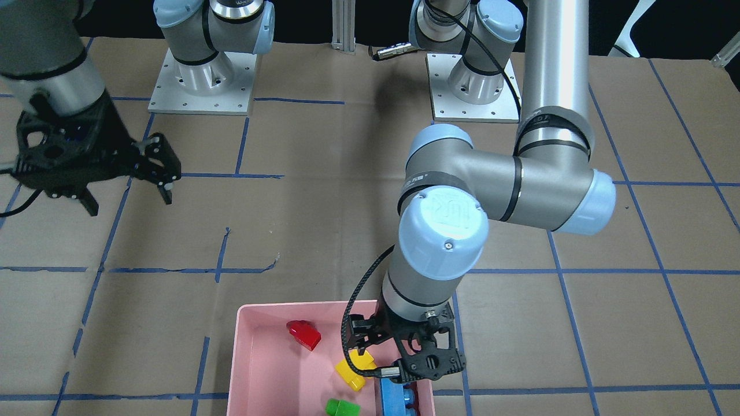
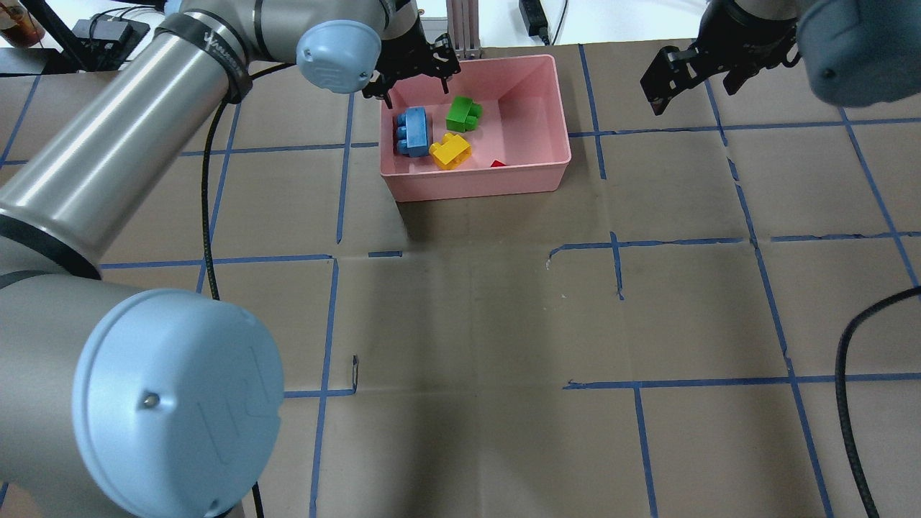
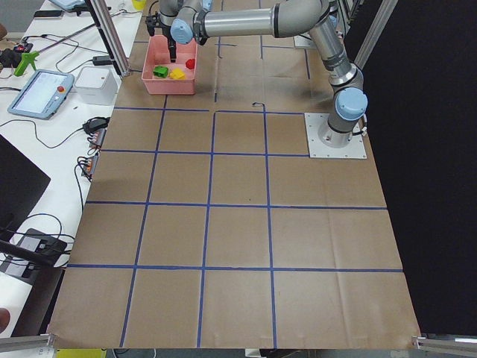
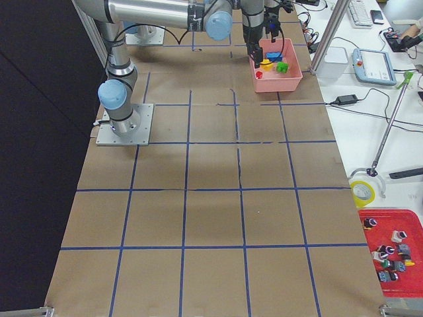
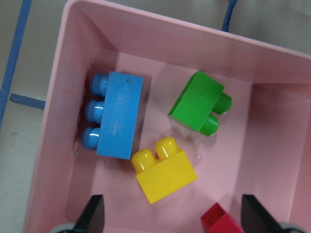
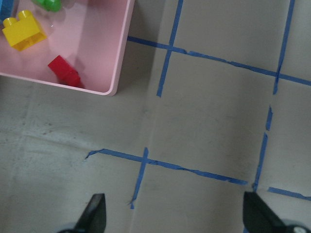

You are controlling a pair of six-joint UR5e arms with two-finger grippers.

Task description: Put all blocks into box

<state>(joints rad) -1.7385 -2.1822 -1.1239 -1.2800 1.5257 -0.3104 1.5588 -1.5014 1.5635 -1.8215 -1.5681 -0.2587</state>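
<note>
Shows blue point(image 5: 116, 114), green point(image 5: 197, 102), yellow point(image 5: 165, 174) and red point(image 5: 219, 224) all lying inside box point(image 5: 160, 36). Finds left gripper point(image 5: 175, 217) spread, empty, just above them; right gripper point(image 6: 172, 216) spread, empty, over table point(image 6: 194, 121). Risks snagging box wall or flicking yellow out on withdrawal.

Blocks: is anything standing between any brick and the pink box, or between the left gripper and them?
Nothing visible. The blue brick, green brick, yellow brick and red brick already lie inside the pink box; the left gripper hangs open above them, nothing between.
</note>
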